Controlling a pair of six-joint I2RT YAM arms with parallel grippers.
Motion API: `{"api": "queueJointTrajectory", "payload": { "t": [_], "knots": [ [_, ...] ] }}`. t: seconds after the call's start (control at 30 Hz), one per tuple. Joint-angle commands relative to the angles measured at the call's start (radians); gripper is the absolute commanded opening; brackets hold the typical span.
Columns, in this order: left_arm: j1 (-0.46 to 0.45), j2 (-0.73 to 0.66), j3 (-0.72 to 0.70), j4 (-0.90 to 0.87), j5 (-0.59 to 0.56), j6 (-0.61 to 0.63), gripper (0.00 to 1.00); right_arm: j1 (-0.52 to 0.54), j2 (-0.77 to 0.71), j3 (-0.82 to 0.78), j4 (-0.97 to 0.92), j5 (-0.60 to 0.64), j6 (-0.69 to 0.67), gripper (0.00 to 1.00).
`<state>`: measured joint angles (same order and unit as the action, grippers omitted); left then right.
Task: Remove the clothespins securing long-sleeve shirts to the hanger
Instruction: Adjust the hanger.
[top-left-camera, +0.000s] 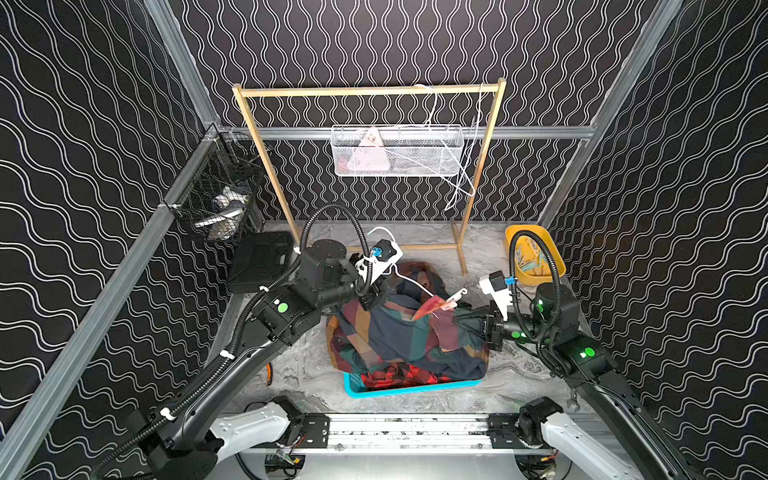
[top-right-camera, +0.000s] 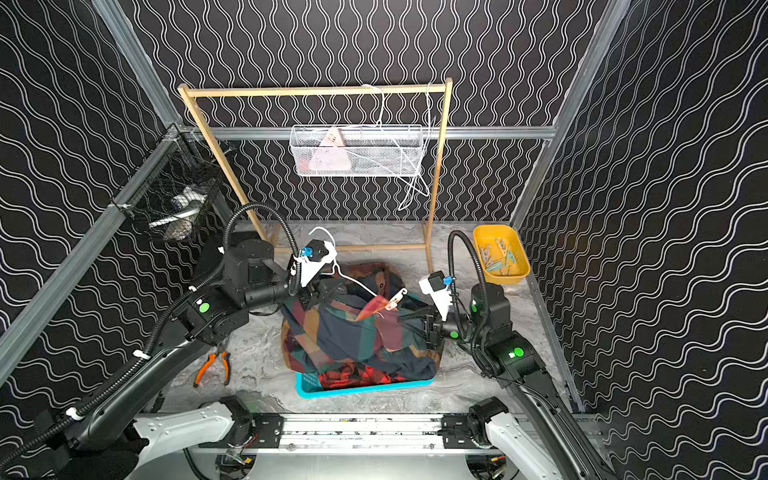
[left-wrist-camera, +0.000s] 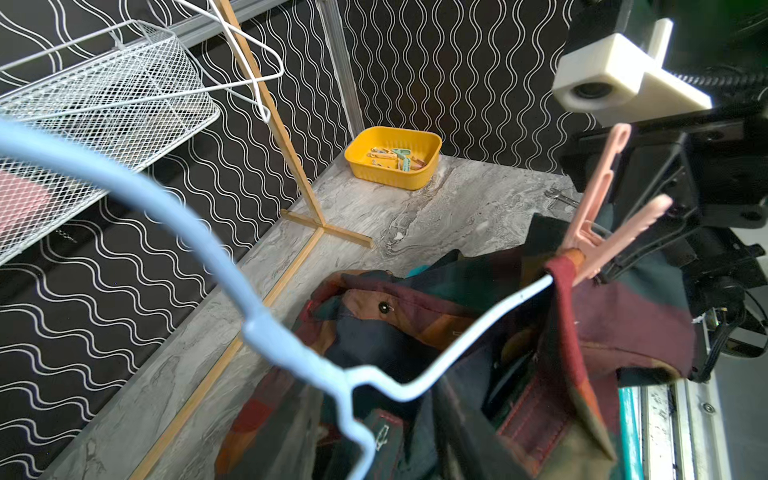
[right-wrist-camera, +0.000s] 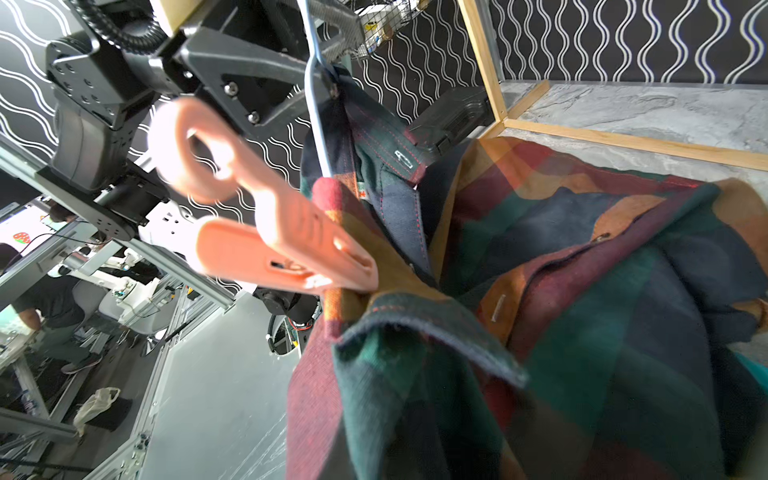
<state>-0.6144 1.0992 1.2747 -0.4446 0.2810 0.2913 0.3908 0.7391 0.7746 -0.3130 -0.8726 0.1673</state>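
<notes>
Clothespin (right-wrist-camera: 270, 237), tiny in both top views, fills the right wrist view; right end effector (top-left-camera: 459, 320) closed, left end effector (top-left-camera: 370, 300) grip unclear.

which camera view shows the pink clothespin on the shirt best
The right wrist view: the pink clothespin is large and close up, its tip clamped on the plaid shirt. The left wrist view shows it smaller, side-on. In both top views it is only a small pale speck.
</notes>
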Motion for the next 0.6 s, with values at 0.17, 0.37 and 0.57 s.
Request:
{"api": "queueJointTrajectory", "payload": {
  "t": [0.17, 0.37, 0.57],
  "knots": [
    [0.003, -0.023, -0.02, -0.02, 0.077, 0.065, 0.0, 0.002, 0.055, 0.023, 0.063, -0.042, -0.017, 0.0],
    [0.004, -0.074, -0.089, 0.004, 0.067, 0.13, 0.0, 0.0, 0.056, 0.051, -0.003, 0.031, -0.053, 0.3],
    [0.003, -0.114, -0.156, 0.041, 0.013, 0.158, 0.0, -0.023, 0.01, 0.092, -0.023, 0.052, -0.072, 0.56]
  ]
}}
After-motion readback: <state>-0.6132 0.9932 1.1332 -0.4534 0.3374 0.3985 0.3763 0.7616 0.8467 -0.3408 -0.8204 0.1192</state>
